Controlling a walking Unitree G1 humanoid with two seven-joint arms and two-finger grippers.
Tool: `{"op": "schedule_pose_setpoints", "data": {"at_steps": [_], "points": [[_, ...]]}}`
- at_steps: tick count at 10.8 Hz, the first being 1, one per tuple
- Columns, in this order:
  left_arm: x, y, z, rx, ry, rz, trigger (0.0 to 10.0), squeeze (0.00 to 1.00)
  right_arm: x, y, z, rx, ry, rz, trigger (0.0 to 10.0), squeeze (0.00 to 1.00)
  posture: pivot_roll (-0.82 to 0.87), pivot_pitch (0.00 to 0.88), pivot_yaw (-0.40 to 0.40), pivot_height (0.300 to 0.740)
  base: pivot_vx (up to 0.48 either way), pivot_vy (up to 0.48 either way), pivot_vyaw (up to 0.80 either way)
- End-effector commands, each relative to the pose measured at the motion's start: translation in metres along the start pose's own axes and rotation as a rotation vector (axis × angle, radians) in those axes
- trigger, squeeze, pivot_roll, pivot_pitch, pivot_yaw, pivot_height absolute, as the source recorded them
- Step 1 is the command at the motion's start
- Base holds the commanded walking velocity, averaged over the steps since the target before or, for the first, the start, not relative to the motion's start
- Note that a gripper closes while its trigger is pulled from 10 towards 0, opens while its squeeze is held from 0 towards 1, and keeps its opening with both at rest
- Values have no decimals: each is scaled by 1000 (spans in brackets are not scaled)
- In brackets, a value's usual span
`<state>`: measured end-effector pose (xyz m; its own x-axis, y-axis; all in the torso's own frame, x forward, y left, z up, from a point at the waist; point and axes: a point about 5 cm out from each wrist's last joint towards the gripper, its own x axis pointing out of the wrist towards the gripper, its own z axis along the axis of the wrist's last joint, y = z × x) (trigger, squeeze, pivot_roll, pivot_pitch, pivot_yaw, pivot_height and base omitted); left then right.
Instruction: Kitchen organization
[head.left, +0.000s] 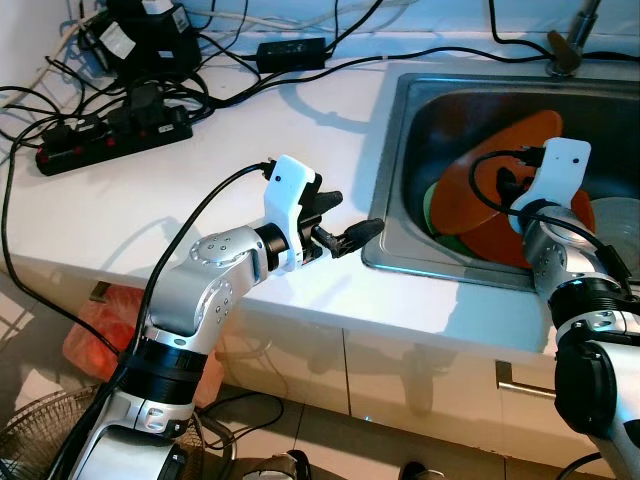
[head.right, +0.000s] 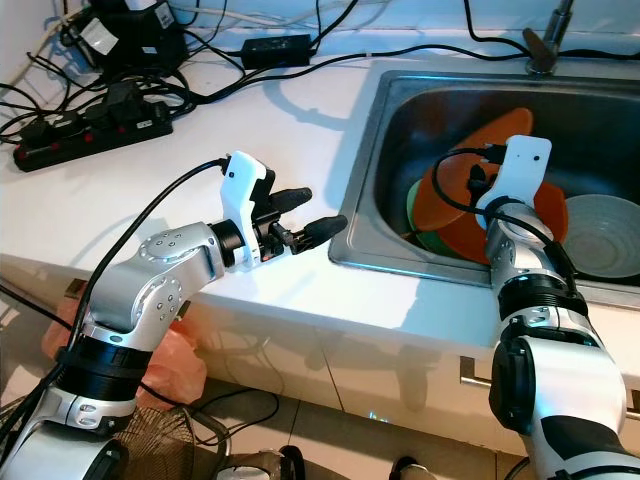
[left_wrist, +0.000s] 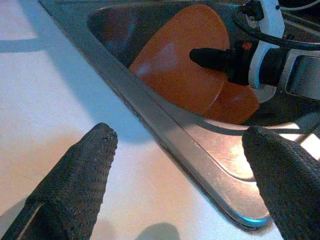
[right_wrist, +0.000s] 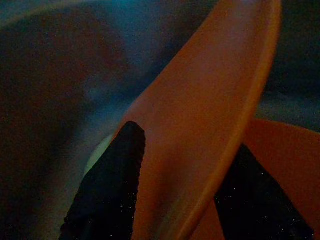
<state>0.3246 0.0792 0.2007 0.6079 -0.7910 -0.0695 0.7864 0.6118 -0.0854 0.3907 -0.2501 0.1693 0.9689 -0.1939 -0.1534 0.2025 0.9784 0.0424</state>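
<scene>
An orange plate (head.left: 520, 135) stands tilted on edge inside the steel sink (head.left: 400, 262), leaning over a second orange plate (head.left: 492, 243) and a green plate (head.left: 432, 207). My right gripper (right_wrist: 187, 140) is down in the sink, open around the tilted plate's rim with one finger to each side. My left gripper (head.left: 352, 213) hovers open just above the white counter (head.left: 150, 210), close to the sink's left rim and pointing toward the plates, with nothing between its fingers (left_wrist: 85, 170).
A pale bowl (head.left: 615, 225) lies at the sink's right side, with the faucet (head.left: 570, 45) behind. A black power strip (head.left: 110, 140), chargers and tangled cables occupy the counter's back left. An orange bag (head.left: 100, 330) and a fan (head.left: 40, 430) sit on the floor.
</scene>
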Motion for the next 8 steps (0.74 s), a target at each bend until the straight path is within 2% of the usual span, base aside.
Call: {"op": "schedule_pose_setpoints", "data": {"at_steps": [1, 3, 8], "points": [[-3, 5, -6, -4, 20, 21, 10000, 0, -11, -8, -59, -21, 206, -39, 10000, 1000, 134, 161, 178, 740, 0, 0, 0], [-3, 7, -6, -7, 14, 37, 10000, 0, -10, -17, -47, -77, 148, -105, 10000, 1000, 125, 156, 169, 740, 0, 0, 0], [1, 9, -7, -21, -13, 57, 10000, 0, -9, -36, -25, -106, 52, -199, 10000, 1000, 93, 137, 139, 740, 0, 0, 0]]}}
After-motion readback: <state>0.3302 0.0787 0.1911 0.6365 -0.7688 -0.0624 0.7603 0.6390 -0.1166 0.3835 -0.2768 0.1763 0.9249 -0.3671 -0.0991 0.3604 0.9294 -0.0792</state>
